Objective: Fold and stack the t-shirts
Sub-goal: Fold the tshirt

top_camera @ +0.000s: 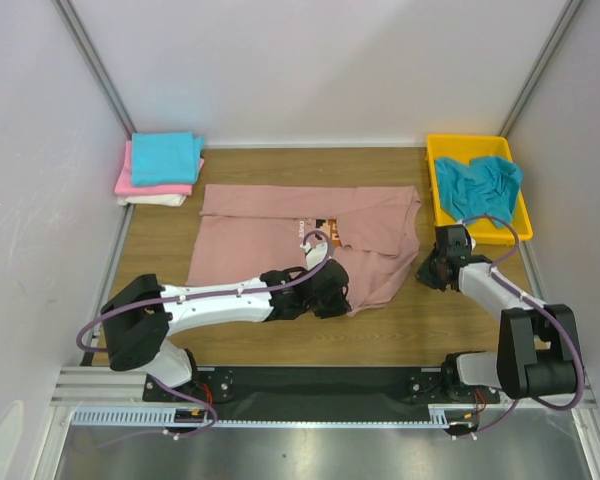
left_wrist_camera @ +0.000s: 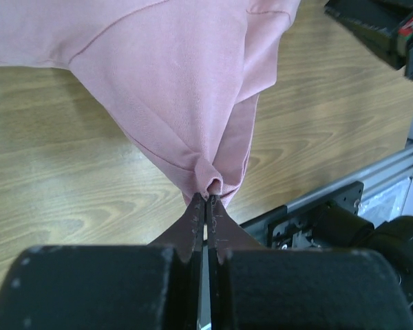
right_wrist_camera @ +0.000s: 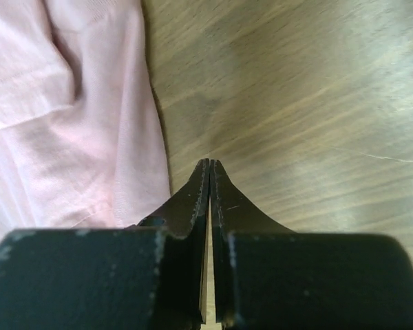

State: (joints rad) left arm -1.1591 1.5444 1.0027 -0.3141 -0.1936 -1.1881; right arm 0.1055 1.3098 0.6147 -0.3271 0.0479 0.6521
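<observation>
The dusty-pink t-shirt [top_camera: 280, 235] lies spread in the middle of the table, its right part folded over, a small print showing at the fold. My left gripper [top_camera: 332, 290] is shut on the shirt's near right edge; in the left wrist view the pinched cloth [left_wrist_camera: 193, 89] bunches at the fingertips [left_wrist_camera: 207, 199]. My right gripper [top_camera: 428, 272] is shut and empty on the wood just right of the shirt [right_wrist_camera: 62, 117]; its tips [right_wrist_camera: 210, 163] hold nothing. A folded stack [top_camera: 162, 168] of teal, bright pink and white shirts sits at the back left. A crumpled teal shirt [top_camera: 478, 185] lies in the tray.
The yellow plastic tray [top_camera: 441, 205] stands at the back right against the wall. White walls close in the table on three sides. The arm bases and a metal rail [top_camera: 320, 385] run along the near edge.
</observation>
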